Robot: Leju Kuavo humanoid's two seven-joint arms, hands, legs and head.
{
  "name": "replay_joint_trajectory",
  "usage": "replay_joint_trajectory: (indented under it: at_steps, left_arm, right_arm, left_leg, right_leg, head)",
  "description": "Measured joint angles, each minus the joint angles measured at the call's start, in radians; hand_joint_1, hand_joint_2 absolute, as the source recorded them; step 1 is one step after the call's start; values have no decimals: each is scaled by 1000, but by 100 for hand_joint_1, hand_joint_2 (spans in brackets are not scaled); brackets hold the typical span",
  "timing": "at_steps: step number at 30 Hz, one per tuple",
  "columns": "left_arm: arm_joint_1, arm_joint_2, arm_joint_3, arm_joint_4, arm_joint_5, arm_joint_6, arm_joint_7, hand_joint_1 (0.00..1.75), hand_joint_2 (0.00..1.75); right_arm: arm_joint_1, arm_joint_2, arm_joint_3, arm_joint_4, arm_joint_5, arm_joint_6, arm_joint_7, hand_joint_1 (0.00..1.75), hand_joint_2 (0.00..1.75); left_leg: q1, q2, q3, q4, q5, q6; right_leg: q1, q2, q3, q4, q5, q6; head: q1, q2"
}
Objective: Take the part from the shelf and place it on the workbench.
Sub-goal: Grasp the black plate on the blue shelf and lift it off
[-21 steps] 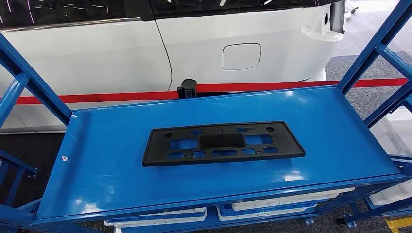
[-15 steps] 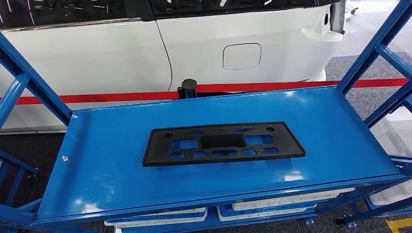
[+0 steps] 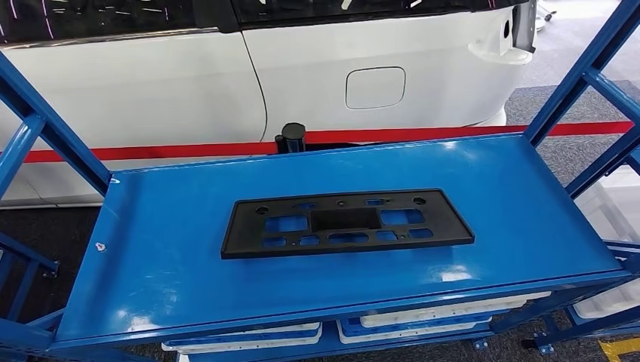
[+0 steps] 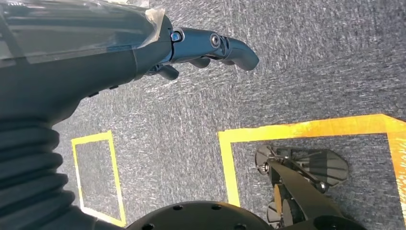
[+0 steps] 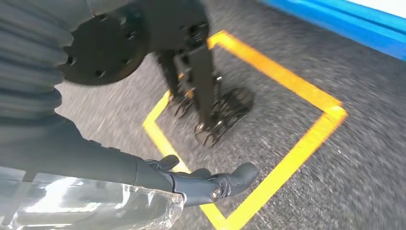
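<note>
A: Part [image 3: 346, 223], black, flat and rectangular with several cut-outs, lies flat near the middle of the blue shelf [image 3: 173, 256], its long side running across the head view.

B: And to its left?

A: Bare blue shelf surface, then the slanted blue frame post [image 3: 45, 128]. Behind the shelf stand a white car body [image 3: 151, 90] and a red barrier belt [image 3: 453, 134]; a black knob [image 3: 291, 136] shows just past the rear edge.

B: Where are the hands relative to the part?

A: Well apart from it. The left hand [image 4: 201, 50] hangs over grey carpet [image 4: 311, 72] with yellow tape lines [image 4: 306, 129], fingers loosely extended and holding nothing. The right hand [image 5: 201, 179] hangs likewise over carpet and a yellow tape outline [image 5: 292, 153], fingers spread, nothing in them.

B: Below the shelf?

A: White trays [image 3: 445, 313] on a lower level.
</note>
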Motion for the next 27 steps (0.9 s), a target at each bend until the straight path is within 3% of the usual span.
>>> replay_joint_trajectory:
  at_steps: [5,10,13,16,20,27]
  left_arm:
    - [-3,-4,9,9,-5,13,-20,0,0]
    - [-7,-4,13,16,-14,14,-38,0,0]
    - [-10,-4,13,17,-23,14,-44,0,0]
    - [-11,-4,13,19,-30,15,-45,0,0]
    - [-14,-4,12,21,-32,15,-46,0,0]
    - [-15,-6,6,21,-33,12,-72,0,0]
  right_arm:
    - [7,8,-121,-8,-115,-32,-35,0,0]
    - [34,20,-197,-44,-124,-75,-71,0,0]
    - [79,27,-209,-112,-5,-92,-83,0,0]
    - [170,54,-247,-293,202,-81,-13,0,0]
    - [241,101,-343,-479,355,-37,43,0,0]
    - [243,230,-628,-727,575,105,30,0,0]
  left_leg:
    - [0,0,0,0,0,0]
    - [0,0,0,0,0,0]
    - [0,-1,0,0,0,0]
    - [0,-1,-1,0,0,0]
    - [0,0,-1,0,0,0]
    - [0,0,0,0,0,0]
  right_leg:
    - [0,0,0,0,0,0]
    - [0,0,0,0,0,0]
    - [0,-1,0,0,0,0]
    - [0,-1,0,0,0,0]
    - [0,1,0,0,0,0]
    - [0,0,0,0,0,0]
  head:
    - [0,0]
    - [0,0]
    - [0,0]
    - [0,0]
    - [0,0]
    - [0,0]
